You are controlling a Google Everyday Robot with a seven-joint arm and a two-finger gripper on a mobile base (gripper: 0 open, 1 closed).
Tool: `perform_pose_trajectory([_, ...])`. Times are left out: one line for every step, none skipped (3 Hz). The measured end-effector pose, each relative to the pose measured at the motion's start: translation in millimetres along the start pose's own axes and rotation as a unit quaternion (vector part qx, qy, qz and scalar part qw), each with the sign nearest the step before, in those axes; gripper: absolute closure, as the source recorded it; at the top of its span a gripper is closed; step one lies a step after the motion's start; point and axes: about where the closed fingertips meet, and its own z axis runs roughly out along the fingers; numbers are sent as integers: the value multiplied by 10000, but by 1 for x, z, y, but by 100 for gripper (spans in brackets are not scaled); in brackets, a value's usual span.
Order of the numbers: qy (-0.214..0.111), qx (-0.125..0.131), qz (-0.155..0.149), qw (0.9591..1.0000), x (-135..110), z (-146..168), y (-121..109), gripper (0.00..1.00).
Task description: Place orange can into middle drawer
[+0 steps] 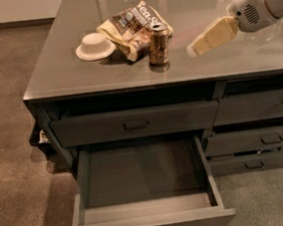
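Note:
The orange can point(158, 45) stands upright on the grey countertop point(217, 62), near its front edge, touching the front of a tan snack bag. The middle drawer point(144, 184) is pulled wide open below the counter and its flat bottom is bare. My gripper point(195, 49) reaches in from the upper right over the countertop, its pale yellow fingers point(211, 35) pointing left toward the can. The fingertips are a short gap to the right of the can and do not touch it. Nothing is in the gripper.
A tan and brown "Sea Salt" snack bag point(130, 25) lies just behind the can. A white bowl point(95, 45), upside down, sits left of the bag. The top drawer point(135, 123) is shut. More shut drawers point(259, 138) are at the right.

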Motion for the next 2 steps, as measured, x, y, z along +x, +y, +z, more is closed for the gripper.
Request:
perform_pose_trajectory([66, 32, -24, 10000, -4, 8, 3, 0])
perform_pose_trajectory([-118, 85, 76, 9999, -12, 37, 1, 0])
